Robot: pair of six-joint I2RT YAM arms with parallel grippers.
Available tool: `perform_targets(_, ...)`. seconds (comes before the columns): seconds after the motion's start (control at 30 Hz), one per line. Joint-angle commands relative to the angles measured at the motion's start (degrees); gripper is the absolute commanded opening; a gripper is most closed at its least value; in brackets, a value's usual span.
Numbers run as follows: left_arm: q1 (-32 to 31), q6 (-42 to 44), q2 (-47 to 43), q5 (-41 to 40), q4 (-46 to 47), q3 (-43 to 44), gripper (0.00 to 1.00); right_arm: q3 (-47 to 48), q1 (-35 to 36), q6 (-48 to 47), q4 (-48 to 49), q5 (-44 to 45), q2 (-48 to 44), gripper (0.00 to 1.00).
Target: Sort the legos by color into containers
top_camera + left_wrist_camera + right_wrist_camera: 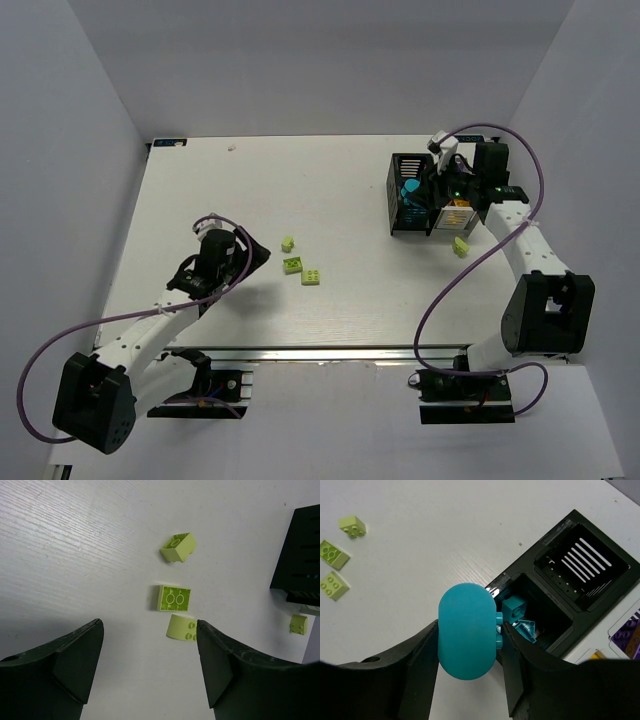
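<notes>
Teal rounded brick [467, 630] fills the centre of the right wrist view, clamped between the two fingers of the right gripper [468, 652], with its studs facing right. Just to its right in the frame is the black bin [597, 605]. The nearest square compartment holds more teal bricks [519, 617], and the compartment above and to the right has only a slotted floor. At the lower right edge of that view lies the white tray [620, 645], with purple bricks [631, 635] in one cell and a yellow brick [596, 655] showing in another.

From above, bin and tray sit joined in the upper right of the table [340, 180], with the right arm reaching over them. One lime brick [461, 246] lies on the table just below the tray. Three more lime bricks [293, 265] are grouped near the table's centre, close together; in the left wrist view two of them look nearly touching and the third lies apart above them.

The left gripper [150, 665] hovers at centre left in the overhead frame. Its fingers are spread wide, nothing is between them, and the three lime bricks are just ahead.
</notes>
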Motion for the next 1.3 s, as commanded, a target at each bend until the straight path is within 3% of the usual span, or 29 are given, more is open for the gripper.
perform_targets(0.0,0.0,1.5,-0.1,1.5,1.7,1.3,0.84,-0.1,-0.4,-0.3,5.4,0.8,-0.8,0.05)
perform_targets(0.53,0.0,-1.1,-4.0,1.5,0.7,-2.4,0.84,2.8,-0.9,1.8,10.8,2.2,7.7,0.23)
perform_targets(0.67,0.0,-1.3,-4.3,1.5,0.8,-2.6,0.84,2.6,-0.9,0.5,10.8,3.6,8.3,0.36)
perform_targets(0.93,0.0,-1.5,-4.3,1.8,0.9,-2.8,0.84,3.0,-1.3,-1.1,10.9,4.4,9.4,0.52)
perform_targets(1.1,0.0,-1.6,-4.1,2.3,1.7,-2.9,0.84,4.7,-1.3,-3.3,8.5,5.3,9.9,0.89)
perform_targets(1.27,0.0,-1.8,-3.7,2.6,2.6,-2.5,0.84,5.9,-3.0,-6.4,6.0,5.8,6.2,0.89)
